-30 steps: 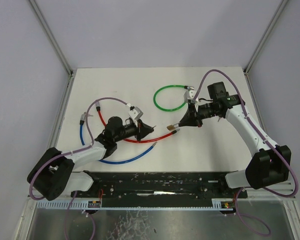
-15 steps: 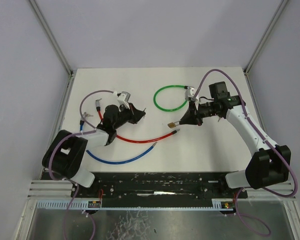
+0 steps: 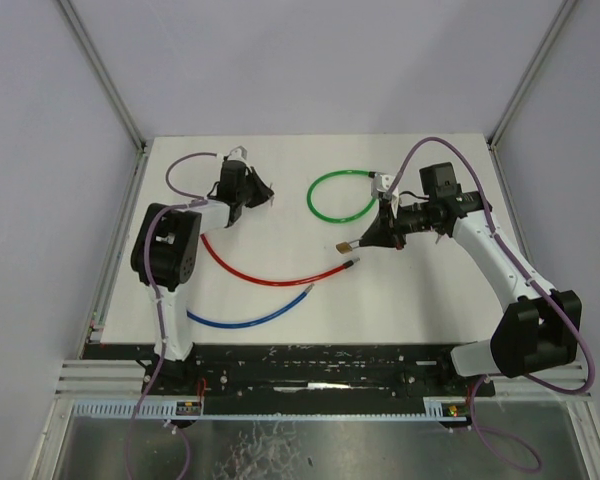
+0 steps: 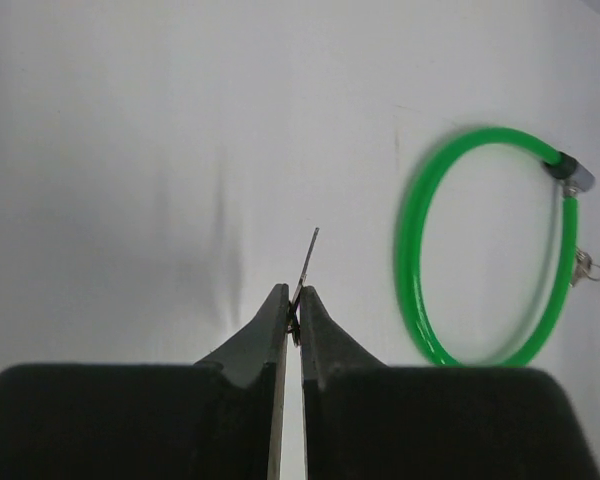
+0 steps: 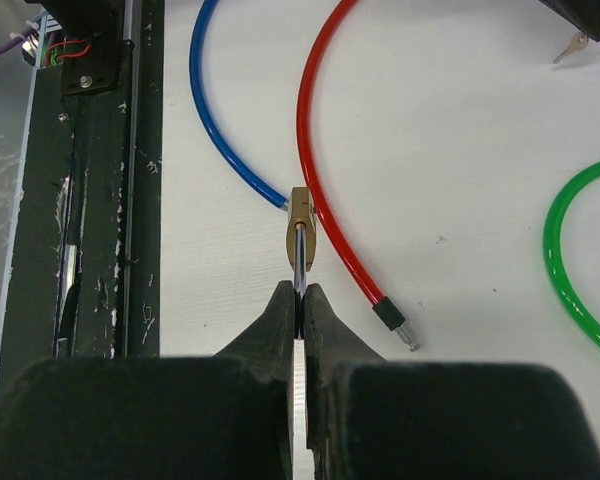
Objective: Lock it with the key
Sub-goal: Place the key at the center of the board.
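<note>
My right gripper [image 3: 358, 241] is shut on the steel shackle of a small brass padlock [image 3: 342, 247] and holds it well above the table; in the right wrist view the padlock [image 5: 300, 215] sticks out ahead of the gripper [image 5: 299, 295]. My left gripper [image 3: 269, 196] is at the back left, shut on a thin metal key [image 4: 308, 255] seen edge-on between its tips [image 4: 291, 300]. The key also shows in the right wrist view [image 5: 572, 45], far from the padlock.
A green cable loop [image 3: 310, 197] with a metal lock end [image 4: 570, 176] lies between the grippers. A red cable [image 3: 270, 280] runs under the padlock and ends in a black plug [image 5: 392, 317]. A blue cable [image 3: 250, 320] lies nearer the black front rail [image 3: 320, 365].
My left arm has swung from the table's middle to the back left, carrying the key away from the padlock. The right gripper and padlock have barely moved.
</note>
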You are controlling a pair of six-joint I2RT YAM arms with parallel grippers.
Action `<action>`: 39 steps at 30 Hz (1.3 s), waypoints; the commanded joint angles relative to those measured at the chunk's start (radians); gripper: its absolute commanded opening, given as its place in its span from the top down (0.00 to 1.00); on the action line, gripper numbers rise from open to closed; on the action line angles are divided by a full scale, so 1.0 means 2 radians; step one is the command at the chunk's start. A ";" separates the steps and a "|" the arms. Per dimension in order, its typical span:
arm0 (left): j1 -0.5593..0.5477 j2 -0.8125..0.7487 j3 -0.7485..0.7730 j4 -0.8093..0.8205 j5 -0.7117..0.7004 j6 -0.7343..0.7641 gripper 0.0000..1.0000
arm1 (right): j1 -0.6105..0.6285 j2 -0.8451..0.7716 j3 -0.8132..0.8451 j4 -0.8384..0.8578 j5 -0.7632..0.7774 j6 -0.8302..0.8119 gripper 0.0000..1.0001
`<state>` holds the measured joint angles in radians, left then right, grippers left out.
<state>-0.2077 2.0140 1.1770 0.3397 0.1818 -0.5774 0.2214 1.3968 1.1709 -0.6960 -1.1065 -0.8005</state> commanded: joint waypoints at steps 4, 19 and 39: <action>0.021 0.052 0.091 -0.096 -0.034 -0.013 0.89 | -0.003 -0.012 -0.001 0.011 -0.005 0.007 1.00; 0.046 -0.130 -0.101 0.078 0.026 -0.011 0.65 | -0.004 0.000 -0.018 0.068 0.015 0.071 1.00; 0.046 -0.576 -0.448 0.155 -0.089 0.024 0.00 | 0.078 0.275 0.171 0.214 0.076 0.346 1.00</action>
<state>-0.1165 0.9218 0.3161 0.6060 0.1322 -0.5491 0.3202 1.7874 1.2865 -0.2920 -0.9730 -0.2367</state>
